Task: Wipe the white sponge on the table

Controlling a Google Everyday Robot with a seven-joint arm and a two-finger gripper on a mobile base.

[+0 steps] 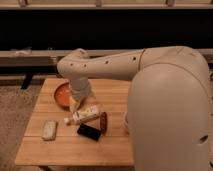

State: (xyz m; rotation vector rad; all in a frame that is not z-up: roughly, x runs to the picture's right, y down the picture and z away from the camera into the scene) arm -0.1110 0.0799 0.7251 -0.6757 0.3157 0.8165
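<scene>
Arm housing fills the near right and hides that side of the surface. White sponge lies flat near the front left, on its own, well apart from the pincer, untouched. Judged: wiping not begun. Mid-surface cluster: black flat block, red-brown item, and white tube bottle lying on its side. Pincer hangs just behind the bottle, at the orange bowl; jaws apart, nothing seen between them. Likely it must swing left and forward, clear of the bottle, to reach the sponge.
</scene>
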